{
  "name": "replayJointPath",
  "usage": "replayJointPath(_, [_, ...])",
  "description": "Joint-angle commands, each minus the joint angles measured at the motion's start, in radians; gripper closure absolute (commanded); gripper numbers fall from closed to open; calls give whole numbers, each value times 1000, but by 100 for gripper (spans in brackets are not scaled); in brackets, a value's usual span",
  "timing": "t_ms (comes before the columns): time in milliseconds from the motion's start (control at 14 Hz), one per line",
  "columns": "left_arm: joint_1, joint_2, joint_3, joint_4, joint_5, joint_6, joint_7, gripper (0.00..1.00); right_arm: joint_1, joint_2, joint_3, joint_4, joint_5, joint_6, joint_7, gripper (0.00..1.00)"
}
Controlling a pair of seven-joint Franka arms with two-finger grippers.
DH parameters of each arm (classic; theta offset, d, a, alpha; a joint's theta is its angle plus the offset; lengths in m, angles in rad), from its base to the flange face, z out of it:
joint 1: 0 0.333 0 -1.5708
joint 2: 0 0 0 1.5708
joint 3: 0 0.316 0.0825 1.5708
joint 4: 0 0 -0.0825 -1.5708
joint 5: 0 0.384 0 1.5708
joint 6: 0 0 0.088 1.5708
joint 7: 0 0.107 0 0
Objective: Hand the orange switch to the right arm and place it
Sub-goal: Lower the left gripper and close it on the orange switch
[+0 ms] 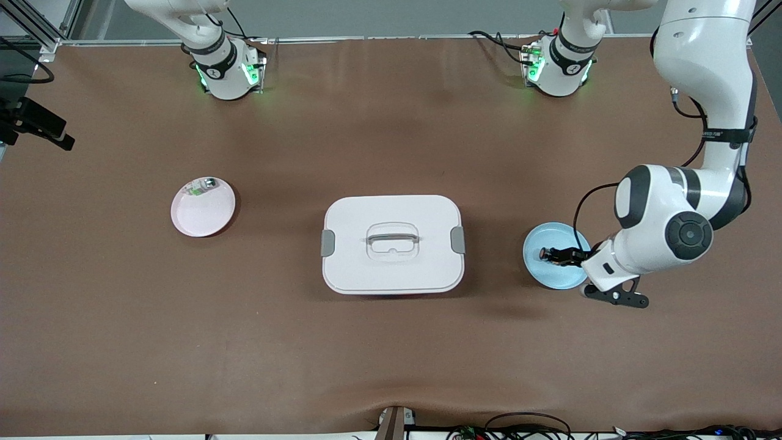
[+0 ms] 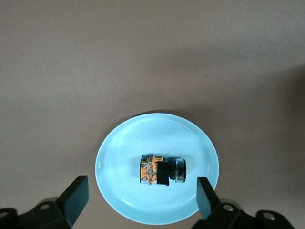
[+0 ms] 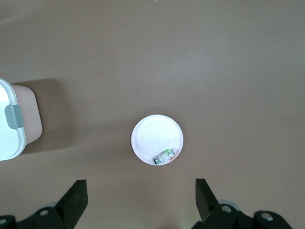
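The orange switch (image 2: 161, 171), a tiny black block with orange markings and a round end, lies on its side in the middle of the light blue plate (image 2: 124, 143). It also shows in the front view (image 1: 545, 253) on that plate (image 1: 540, 275) toward the left arm's end of the table. My left gripper (image 2: 142, 193) is open and empty well above the plate, its fingers (image 2: 76, 195) spread wider than the switch and not touching it; it also shows in the front view (image 1: 569, 256). My right gripper (image 3: 140, 193) is open and empty, high over the table; its arm waits.
A white lidded container (image 1: 392, 244) with grey clips stands in the middle of the table. A pale pink plate (image 1: 204, 217) toward the right arm's end holds a small white, green and silver part (image 1: 201, 186), also in the right wrist view (image 3: 164, 156).
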Motion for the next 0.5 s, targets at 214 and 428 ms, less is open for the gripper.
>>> replayJointPath(214, [15,9,-35,-89,19,80,19,0,-28,-20,9,-23,11,4,1,0])
replayJointPath(428, [19,21,-49,-118,18,109,20,0,-28,-20,9,-23,11,7,1,0])
